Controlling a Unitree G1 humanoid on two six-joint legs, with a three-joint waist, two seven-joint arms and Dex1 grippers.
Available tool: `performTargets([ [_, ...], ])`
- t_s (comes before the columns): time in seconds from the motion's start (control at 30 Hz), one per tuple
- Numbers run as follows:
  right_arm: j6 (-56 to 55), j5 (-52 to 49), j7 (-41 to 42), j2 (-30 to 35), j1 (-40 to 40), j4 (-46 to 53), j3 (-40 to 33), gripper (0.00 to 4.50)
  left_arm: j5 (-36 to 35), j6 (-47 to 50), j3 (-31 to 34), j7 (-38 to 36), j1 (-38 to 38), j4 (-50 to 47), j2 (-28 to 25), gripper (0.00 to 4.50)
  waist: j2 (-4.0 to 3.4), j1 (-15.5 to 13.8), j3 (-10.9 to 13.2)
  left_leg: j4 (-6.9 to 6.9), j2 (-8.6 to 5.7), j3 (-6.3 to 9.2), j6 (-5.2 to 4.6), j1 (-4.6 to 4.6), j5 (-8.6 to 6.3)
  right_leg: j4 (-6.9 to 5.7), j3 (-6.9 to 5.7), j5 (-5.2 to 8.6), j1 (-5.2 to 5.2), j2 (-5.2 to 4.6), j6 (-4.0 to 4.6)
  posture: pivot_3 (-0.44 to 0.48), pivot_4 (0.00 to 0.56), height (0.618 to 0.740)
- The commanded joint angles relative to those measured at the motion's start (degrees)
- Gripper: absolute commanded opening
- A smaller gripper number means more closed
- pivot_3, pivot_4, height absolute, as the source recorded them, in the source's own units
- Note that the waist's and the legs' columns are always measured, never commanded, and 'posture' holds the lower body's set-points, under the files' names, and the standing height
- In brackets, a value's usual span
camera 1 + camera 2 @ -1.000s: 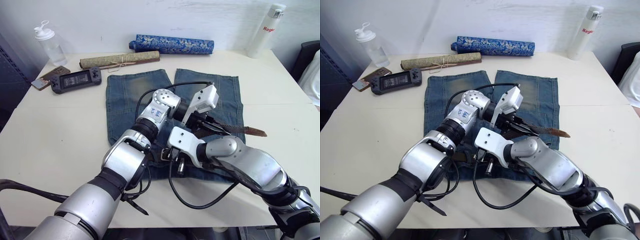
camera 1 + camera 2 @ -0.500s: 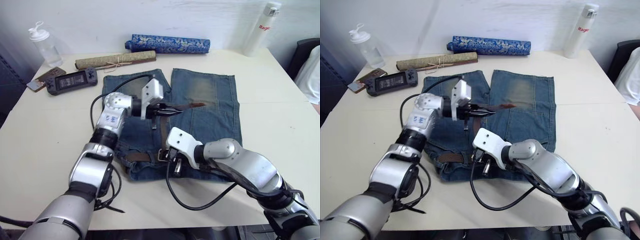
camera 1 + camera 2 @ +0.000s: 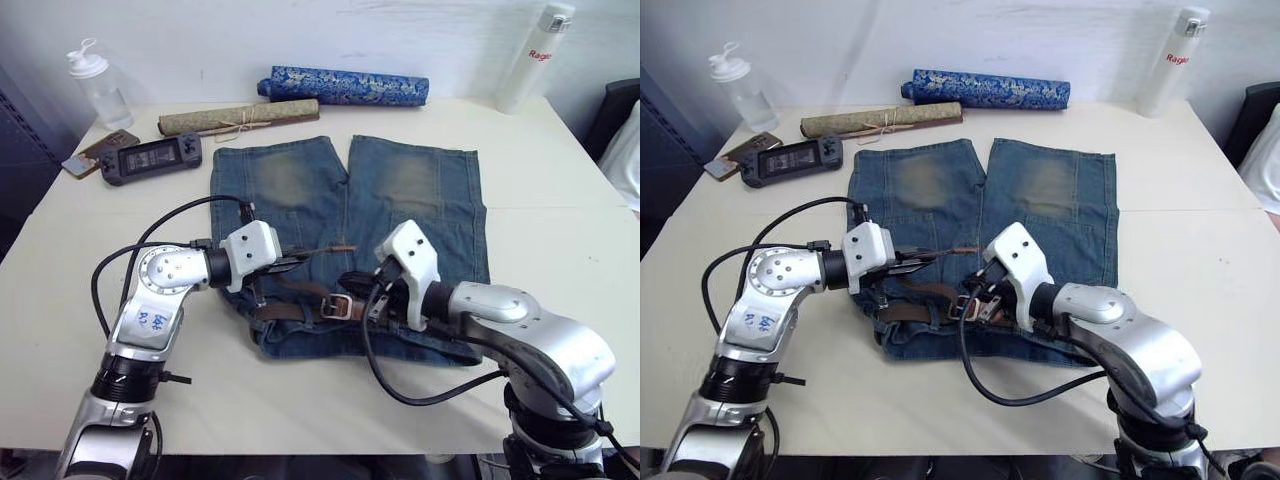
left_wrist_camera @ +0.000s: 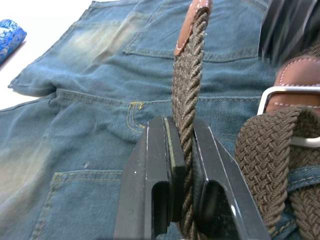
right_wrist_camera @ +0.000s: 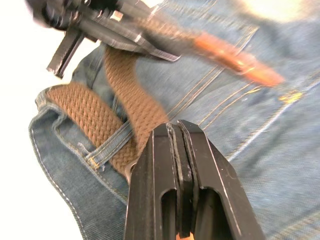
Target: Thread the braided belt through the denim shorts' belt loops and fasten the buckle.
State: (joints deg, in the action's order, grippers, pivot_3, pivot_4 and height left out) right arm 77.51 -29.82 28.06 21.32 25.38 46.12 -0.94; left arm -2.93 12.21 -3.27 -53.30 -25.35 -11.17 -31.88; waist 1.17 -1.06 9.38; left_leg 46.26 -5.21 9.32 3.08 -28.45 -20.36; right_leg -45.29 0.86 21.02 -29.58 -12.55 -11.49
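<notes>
The denim shorts [image 3: 400, 190] lie flat mid-table, waistband toward me. The braided belt [image 3: 280, 312] runs along the waistband and passes under a belt loop [image 5: 107, 147]. Its silver buckle [image 3: 340, 307] rests at the middle of the waistband. My left gripper [image 3: 288, 262] is shut on the belt's free end [image 4: 187, 75], just behind the reddish leather tip [image 3: 345, 247], which is held above the left pocket. My right gripper [image 3: 358, 296] is shut, its tips raised above the belt beside the buckle; no strap shows between its fingers [image 5: 165, 150].
Along the back edge lie a blue patterned roll [image 3: 345, 87] and a tan rolled mat [image 3: 240, 118]. A game console [image 3: 150, 157], a phone [image 3: 95, 150] and a clear bottle [image 3: 100, 90] sit at the back left. A white bottle [image 3: 535, 60] stands back right.
My left arm has swung from across the shorts to the left side, carrying the belt's tip end leftward and nearer the waistband. My right wrist has risen just to the right of the buckle.
</notes>
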Motion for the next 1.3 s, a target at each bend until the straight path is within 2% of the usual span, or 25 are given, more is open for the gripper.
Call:
performTargets([
  [0.03,-1.78,-2.73,0.91,2.62,-2.38,5.82,-3.88,0.05,0.37,-1.39,1.68,0.82,1.54,-2.96,-3.3,0.0,-0.01,-0.03,0.01,-0.04,0.01,0.0,0.02,0.0,0.01,0.0,-0.01,0.01,-0.03,0.0,0.03,0.0,0.15,0.637],
  [0.1,-4.35,-2.21,1.89,6.82,-5.96,7.94,-4.14,0.05,-0.83,-1.89,2.62,0.66,2.34,-2.86,-4.56,0.0,-0.01,-0.21,0.01,-0.09,0.01,0.01,0.02,-0.01,0.02,0.02,-0.04,0.04,-0.03,-0.01,0.07,0.0,0.15,0.637],
  [0.2,-10.01,-1.14,2.72,11.74,-11.22,9.78,-2.73,0.95,-2.66,-2.96,3.78,0.69,3.62,-2.74,-5.53,0.0,0.0,-0.16,0.02,-0.1,0.01,-0.04,-0.01,-0.04,0.0,0.24,-0.06,0.02,0.01,-0.04,0.03,0.0,0.15,0.637],
  [0.33,-21.9,5.0,2.21,16.45,-16.13,10.12,3.79,2.9,-4.35,-4.23,4.61,-0.17,6.31,-3.05,-6.6,0.0,0.01,0.1,0.04,-0.11,0.06,-0.13,-0.02,0.0,0.0,0.24,-0.05,0.01,0.02,-0.04,0.02,0.0,0.15,0.637],
  [0.37,-25.07,7.06,1.74,16.93,-16.81,9.61,5.63,3.21,-4.69,-4.26,4.7,-0.26,6.72,-3.14,-6.8,0.0,0.01,0.21,0.05,-0.11,0.08,-0.14,-0.02,0.0,0.0,0.24,-0.05,0.0,0.02,-0.04,0.02,0.0,0.15,0.637],
  [0.47,-34.31,14.3,0.88,18.41,-18.37,7.4,11.72,3.21,-5.94,-3.14,4.77,-0.08,6.84,-3.65,-6.96,0.0,0.04,0.18,0.07,-0.1,0.1,-0.16,-0.03,0.0,0.01,0.24,-0.06,-0.01,0.02,-0.04,0.04,0.0,0.15,0.637],
  [0.77,-48.41,30.78,-0.61,20.66,-18.84,-0.06,21.68,3.21,-7.39,-1.51,3.92,-0.19,3.91,-2.42,-7.81,0.0,0.08,-0.01,0.09,-0.08,0.09,-0.15,-0.03,0.0,0.01,0.27,-0.07,-0.05,0.05,-0.03,0.04,0.0,0.15,0.637],
  [1.07,-49.3,36.83,-4.16,12.7,-18.36,-3.44,22.6,3.21,-5.63,-3.28,0.47,-0.51,-0.39,1.6,-7.07,0.0,0.12,-0.08,0.12,-0.02,0.09,-0.12,-0.01,-0.02,0.03,0.15,-0.07,-0.03,0.02,-0.01,0.07,0.0,0.15,0.637],
  [1.17,-48.27,37.99,-3.96,11.46,-18.5,-3.25,22.59,2.46,-5.07,-4.45,-0.57,-0.88,-1.59,3.31,-6.98,0.0,0.13,-0.1,0.13,0.01,0.09,-0.11,-0.01,-0.02,0.03,0.03,-0.07,-0.02,0.0,0.0,0.09,0.0,0.15,0.637],
  [1.23,-47.54,38.65,-3.63,11.27,-19.01,-2.9,22.56,1.49,-5.1,-4.54,-0.89,-0.78,-2.44,4.2,-6.64,0.0,0.13,-0.17,0.13,0.01,0.09,-0.1,-0.01,-0.02,0.04,-0.03,-0.06,-0.01,-0.02,0.0,0.11,0.0,0.15,0.637],
  [1.3,-46.11,38.53,-3.43,10.94,-19.56,-2.36,22.0,0.72,-5.04,-5.03,-1.27,-0.87,-2.95,4.89,-6.52,0.0,0.13,-0.21,0.13,0.03,0.09,-0.09,-0.01,-0.02,0.04,-0.06,-0.07,0.0,-0.01,0.0,0.12,0.0,0.15,0.637],
])
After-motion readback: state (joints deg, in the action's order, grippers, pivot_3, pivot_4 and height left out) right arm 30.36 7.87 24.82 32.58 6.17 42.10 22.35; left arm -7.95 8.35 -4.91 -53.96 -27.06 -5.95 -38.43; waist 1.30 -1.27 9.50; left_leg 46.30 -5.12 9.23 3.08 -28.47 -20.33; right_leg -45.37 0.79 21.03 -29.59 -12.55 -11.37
